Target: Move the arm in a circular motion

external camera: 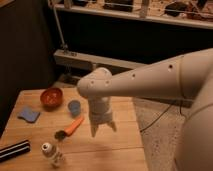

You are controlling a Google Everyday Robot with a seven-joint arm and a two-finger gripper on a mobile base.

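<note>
- Over the right half of the wooden table (107,150), the arm (150,82) reaches in from the right edge of the view as a thick off-white tube dotted with small dark holes, bending at a rounded elbow and turning straight down.
- At its lower end the gripper (102,131) hangs above the tabletop, pointing down; two short prongs show with a gap between them, so the fingers look spread apart, and nothing sits between them.
- Just left of the gripper, an orange carrot-like piece (74,125) lies slanted on the wood, its dark end toward the front.
- Behind the carrot stands a small blue cup (74,107), upright, near the arm's vertical segment but apart from it.
- Farther left, a red-orange bowl (51,97) sits near the table's back edge, with a blue sponge (29,115) in front of it.
- Near the front edge, a small bottle (52,152) with a pale cap stands upright on the wood.
- At the front left corner lies a dark striped object (14,150).
- Behind the table runs a pale ledge (95,61) under a dark wall.
</note>
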